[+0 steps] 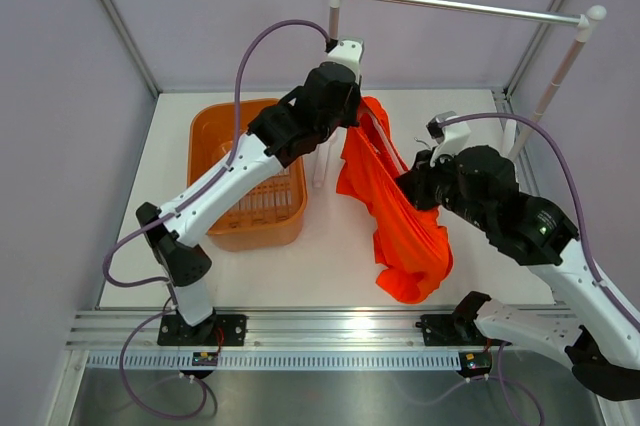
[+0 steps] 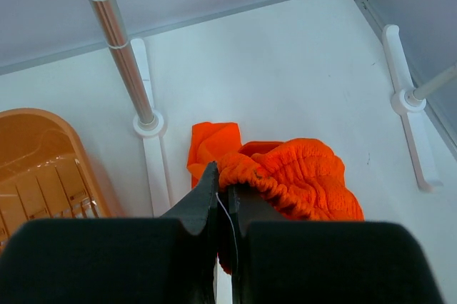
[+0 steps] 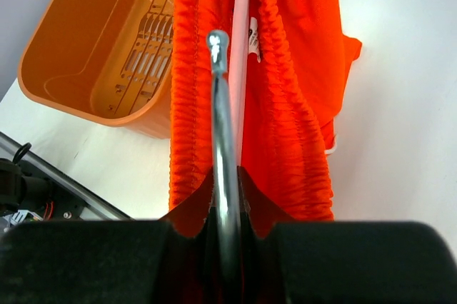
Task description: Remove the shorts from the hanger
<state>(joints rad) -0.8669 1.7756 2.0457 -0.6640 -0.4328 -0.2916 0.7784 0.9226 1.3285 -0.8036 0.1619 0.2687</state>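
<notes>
Shorts (image 1: 400,216), bright red-orange, hang bunched on the pale-pink hanger (image 3: 243,61) just right of the orange basket (image 1: 205,146). Their lower end droops toward the near edge of the table (image 1: 330,256). The left gripper (image 2: 225,197) is clamped tight on the elastic waistband at the top of the fabric, on the side nearest the basket. The right gripper (image 3: 225,190), farther from the basket, is closed around the hanger's metal hook (image 3: 220,104). The 2 gathered waistband edges run on either side of the pink bar.
</notes>
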